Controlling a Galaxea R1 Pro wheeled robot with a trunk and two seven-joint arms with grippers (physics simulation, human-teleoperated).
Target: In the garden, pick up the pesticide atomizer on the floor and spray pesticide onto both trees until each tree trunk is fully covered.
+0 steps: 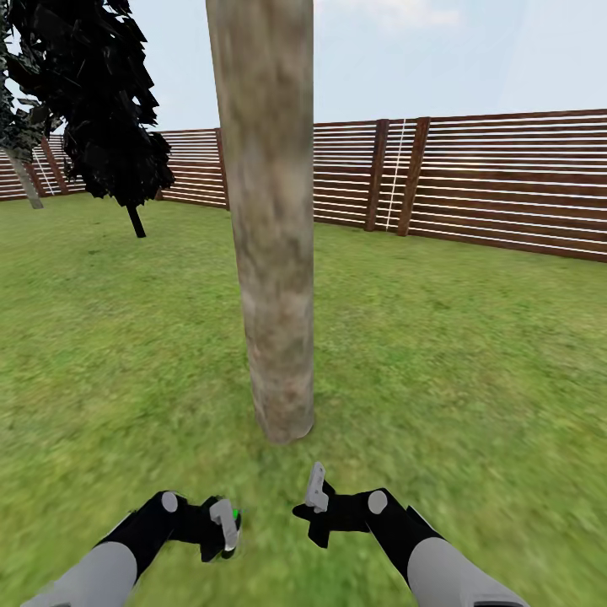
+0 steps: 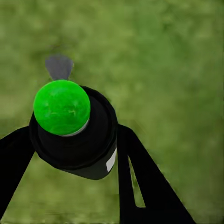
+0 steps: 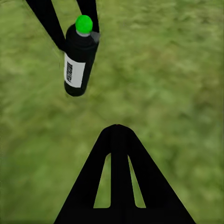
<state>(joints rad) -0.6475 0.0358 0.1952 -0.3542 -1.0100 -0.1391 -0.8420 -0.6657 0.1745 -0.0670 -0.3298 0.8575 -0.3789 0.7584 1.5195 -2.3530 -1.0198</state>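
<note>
Green lawn (image 1: 472, 354) runs back to a brown slat fence (image 1: 506, 185) under pale sky. One thick, smooth grey-tan trunk (image 1: 270, 236) rises straight ahead of the robot, slightly leaning, its base planted in the grass just beyond both grippers. Off to the left, near the fence, stands a dark, narrow tree (image 1: 105, 101) on a thin stem; a second pale stem shows at the far left edge.

Left gripper (image 1: 221, 527) sits low at the head view's bottom, arm bent inward. It is closed around the atomizer (image 2: 77, 135): black fingers (image 2: 140, 177) press the bottle's sides. Bottle is black with a white label, a bright green cap (image 2: 61, 107) and a grey nozzle tab beside the cap. From the right wrist the atomizer (image 3: 79, 60) hangs above the grass, clamped between the two dark fingers, label facing that camera.

Right gripper (image 1: 316, 506) is beside the left, near but apart, holding nothing. Its fingers (image 3: 119, 177) appear together as one dark wedge with narrow slots; the gap looks closed. Grass lies under both grippers.
</note>
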